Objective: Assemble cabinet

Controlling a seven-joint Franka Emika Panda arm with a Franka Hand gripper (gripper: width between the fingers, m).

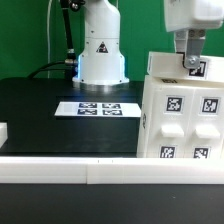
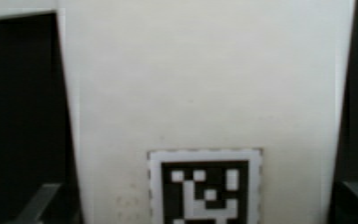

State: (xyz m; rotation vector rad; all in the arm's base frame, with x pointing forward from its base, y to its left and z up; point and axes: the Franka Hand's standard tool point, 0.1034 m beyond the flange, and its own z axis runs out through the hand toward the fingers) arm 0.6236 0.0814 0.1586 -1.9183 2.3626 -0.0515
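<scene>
At the exterior view's upper right, we see the cabinet [image 1: 180, 115] upright directly beneath the gripper [image 1: 192, 68]; whether its jaws are spread, we cannot tell.

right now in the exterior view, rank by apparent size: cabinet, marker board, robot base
1. cabinet, though nearness to the camera inflates it
2. robot base
3. marker board, close to the base in area, so unsure

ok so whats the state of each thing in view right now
cabinet: upright on the table at the exterior view's right, tagged face toward the camera
gripper: down at the cabinet's top edge; open or shut cannot be told
marker board: flat on the black table, untouched
table: black top, carrying the cabinet and the marker board
</scene>
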